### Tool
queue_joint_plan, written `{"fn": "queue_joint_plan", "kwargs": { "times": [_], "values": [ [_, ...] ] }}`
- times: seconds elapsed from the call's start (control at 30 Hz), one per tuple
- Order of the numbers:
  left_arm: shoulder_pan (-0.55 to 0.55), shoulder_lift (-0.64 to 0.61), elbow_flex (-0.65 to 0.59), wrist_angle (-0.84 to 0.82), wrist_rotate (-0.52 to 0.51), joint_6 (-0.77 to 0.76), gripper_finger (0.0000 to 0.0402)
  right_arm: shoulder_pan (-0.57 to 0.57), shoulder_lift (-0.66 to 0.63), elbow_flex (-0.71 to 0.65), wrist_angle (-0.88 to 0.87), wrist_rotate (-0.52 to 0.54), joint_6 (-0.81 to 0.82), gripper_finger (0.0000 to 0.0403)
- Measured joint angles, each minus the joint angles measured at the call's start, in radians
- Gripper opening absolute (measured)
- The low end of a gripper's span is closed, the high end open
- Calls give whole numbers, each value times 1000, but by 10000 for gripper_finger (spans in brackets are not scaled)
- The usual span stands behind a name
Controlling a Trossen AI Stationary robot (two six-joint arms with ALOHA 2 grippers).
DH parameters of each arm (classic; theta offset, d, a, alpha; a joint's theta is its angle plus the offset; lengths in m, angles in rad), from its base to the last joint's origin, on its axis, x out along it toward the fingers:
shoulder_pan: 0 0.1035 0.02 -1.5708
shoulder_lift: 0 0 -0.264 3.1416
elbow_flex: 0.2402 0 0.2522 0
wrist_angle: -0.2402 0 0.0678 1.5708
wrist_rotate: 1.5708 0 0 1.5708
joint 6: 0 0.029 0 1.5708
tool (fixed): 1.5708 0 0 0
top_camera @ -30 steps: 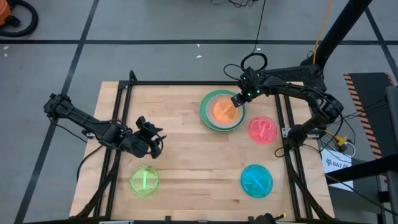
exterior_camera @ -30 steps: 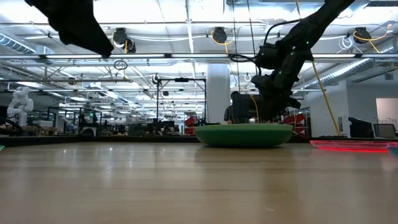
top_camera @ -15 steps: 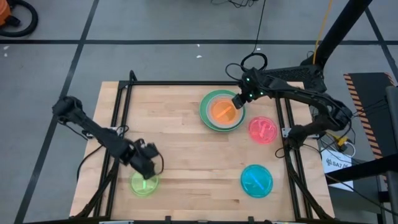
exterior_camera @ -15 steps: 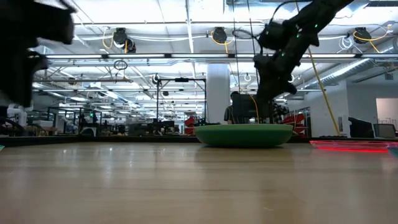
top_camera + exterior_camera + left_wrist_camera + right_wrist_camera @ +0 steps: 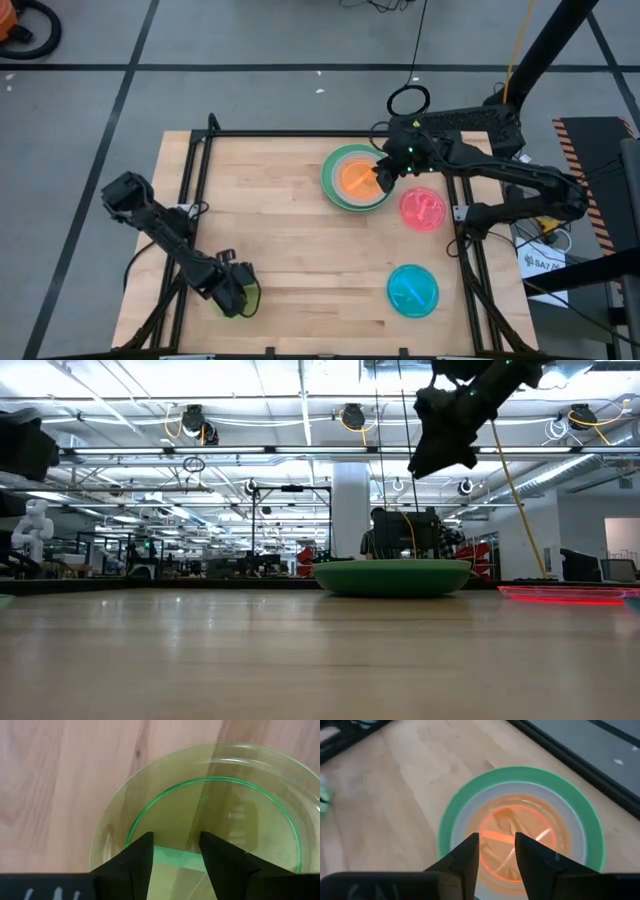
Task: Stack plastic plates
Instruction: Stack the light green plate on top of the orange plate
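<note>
The translucent lime plate (image 5: 210, 805) lies flat on the table near its near-left corner. My left gripper (image 5: 176, 845) (image 5: 235, 295) is open and hangs over it, fingers pointing down on the rim side of the plate. The translucent orange plate (image 5: 357, 177) (image 5: 520, 832) sits on top of a stack of larger plates (image 5: 333, 172) (image 5: 392, 576), whose outer rim is dark green with a paler ring inside it. My right gripper (image 5: 496, 845) (image 5: 385, 172) (image 5: 445, 435) is open and well above that stack's right side.
The hot pink plate (image 5: 422, 208) (image 5: 565, 593) lies right of the stack and the cyan plate (image 5: 412, 288) near the table's near-right corner. A black frame rail (image 5: 200, 190) runs along the table's sides. Bare wood (image 5: 300, 240) fills the middle.
My left gripper has swung toward the table's near edge and come down over the lime plate, covering most of it from above. My right gripper has risen from the orange plate and drifted slightly right. The orange plate has stayed on the stack.
</note>
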Motion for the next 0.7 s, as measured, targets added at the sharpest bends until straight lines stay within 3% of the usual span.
{"fn": "queue_joint_plan", "kwargs": {
  "times": [0.23,0.43,0.7],
  "values": [
    [90,9,-5,102,-188,87,172,95,-20,0,8,1,35,118],
    [168,-37,-5,164,-200,262,172,163,-31,0,-20,-2,73,118],
    [216,-201,-5,-83,-191,363,172,265,-41,0,-81,3,103,118]
  ]
}}
